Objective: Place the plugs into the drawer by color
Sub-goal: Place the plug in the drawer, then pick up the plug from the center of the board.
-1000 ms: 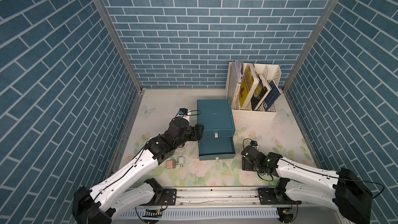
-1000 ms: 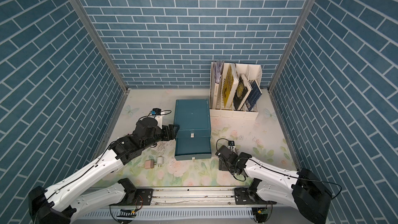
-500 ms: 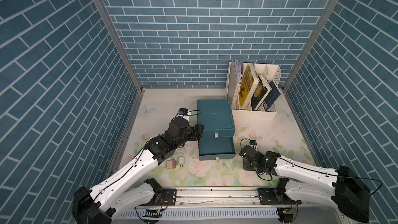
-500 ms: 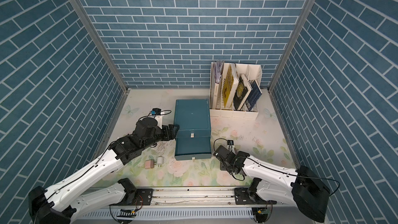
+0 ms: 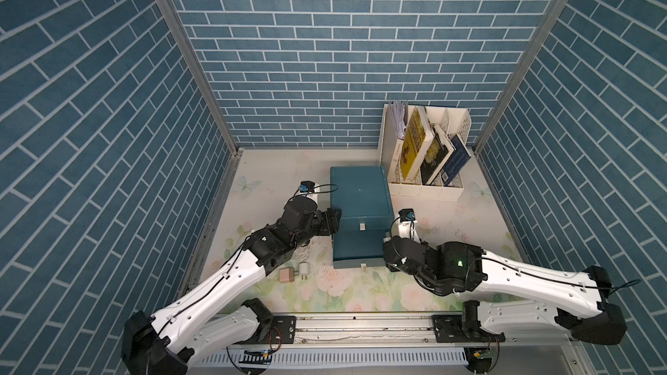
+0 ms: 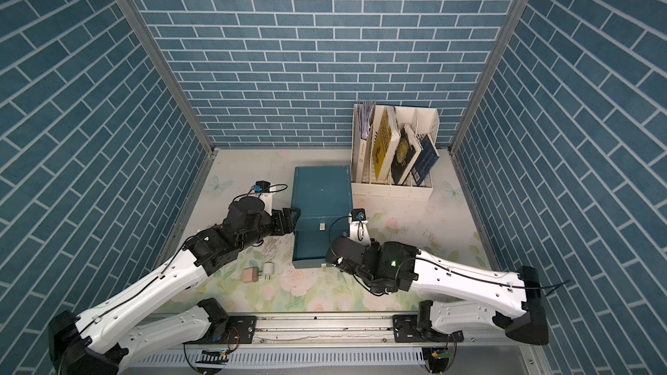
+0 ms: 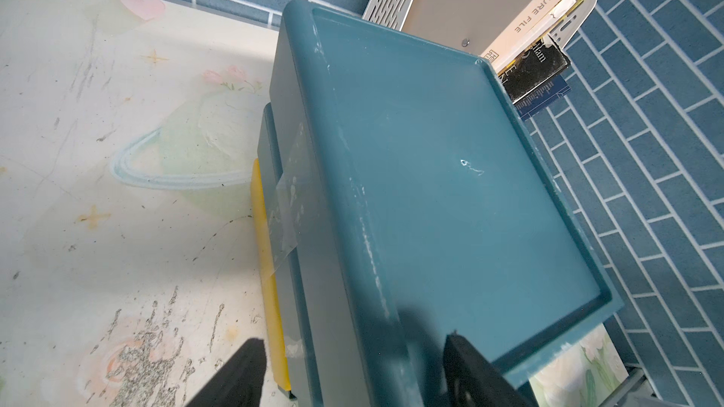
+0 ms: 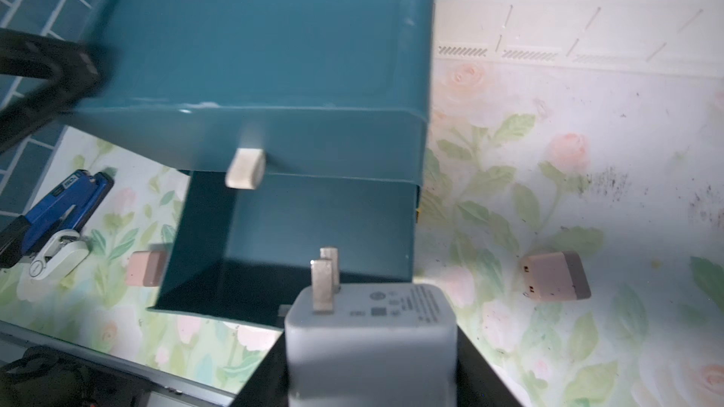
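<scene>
Teal drawer chest (image 5: 361, 196) set on the bench (image 5: 274, 174), a lower tray (image 8: 313, 229) pulled out, white plug (image 8: 370, 330) gripped in the right end effector (image 8: 372, 377) with prongs toward that tray, left end effector (image 7: 352, 370) held parted astride the chest's top left edge, pink plug (image 8: 556, 281) lain on the bench.

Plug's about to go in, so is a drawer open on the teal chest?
Open: one drawer juts out from the chest front, inside visible.

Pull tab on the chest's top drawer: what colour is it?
Off-white pull tab, set on the dark teal drawer; clearest in the right wrist view.
</scene>
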{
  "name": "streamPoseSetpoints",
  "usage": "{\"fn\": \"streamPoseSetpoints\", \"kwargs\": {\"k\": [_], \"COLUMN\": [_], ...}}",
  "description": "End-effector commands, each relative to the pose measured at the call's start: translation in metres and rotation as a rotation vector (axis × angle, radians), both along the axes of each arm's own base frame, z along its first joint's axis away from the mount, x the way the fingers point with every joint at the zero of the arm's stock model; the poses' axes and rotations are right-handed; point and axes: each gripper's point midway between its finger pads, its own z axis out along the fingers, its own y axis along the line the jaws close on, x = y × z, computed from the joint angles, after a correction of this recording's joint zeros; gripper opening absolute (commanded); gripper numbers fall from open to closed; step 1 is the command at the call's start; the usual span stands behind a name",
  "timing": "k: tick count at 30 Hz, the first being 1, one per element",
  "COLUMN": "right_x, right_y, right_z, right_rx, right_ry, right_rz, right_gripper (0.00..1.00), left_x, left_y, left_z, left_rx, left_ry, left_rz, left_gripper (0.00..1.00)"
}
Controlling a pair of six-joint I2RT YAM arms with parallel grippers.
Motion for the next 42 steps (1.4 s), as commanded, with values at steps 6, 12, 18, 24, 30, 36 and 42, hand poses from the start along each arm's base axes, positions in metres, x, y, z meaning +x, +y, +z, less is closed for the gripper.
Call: {"fn": "streamPoseSetpoints", "kwargs": {"k": [6, 12, 18, 24, 30, 36, 42], "right_x": [0.01, 0.023, 0.029, 0.03, 0.026, 0.021, 0.022], "right_y": [0.026, 0.026, 0.026, 0.028, 0.027, 0.028, 0.006], "right_z": [-0.01, -0.046, -0.06, -0.057, -0.038, -0.009, 0.002], "right_rx": [-0.053, -0.065, -0.04, -0.033, -0.005, 0.046, 0.093], "right_ry": [0.001, 0.063, 0.08, 0.07, 0.03, -0.042, -0.074], "right_rz": [0.023, 0.001, -0.007, -0.001, 0.006, 0.018, -0.036], "right_gripper": [0.06, 0.07, 0.19, 0.72, 0.89, 0.8, 0.72], "left_x": [0.001, -0.001, -0.002, -0.001, -0.001, -0.003, -0.017], "left_y": [0.002, 0.004, 0.005, 0.006, 0.003, 0.01, 0.056], "left_z": [-0.002, -0.002, -0.002, -0.001, 0.007, 0.039, 0.063], "left_rx": [0.012, 0.016, 0.017, 0.016, 0.0, -0.028, -0.003], "left_ry": [-0.003, -0.003, -0.004, -0.006, -0.013, -0.06, -0.095], "left_rz": [0.007, 0.007, 0.008, 0.01, 0.005, 0.025, 0.178], "left_gripper": [0.76, 0.76, 0.76, 0.76, 0.77, 0.77, 0.77]}}
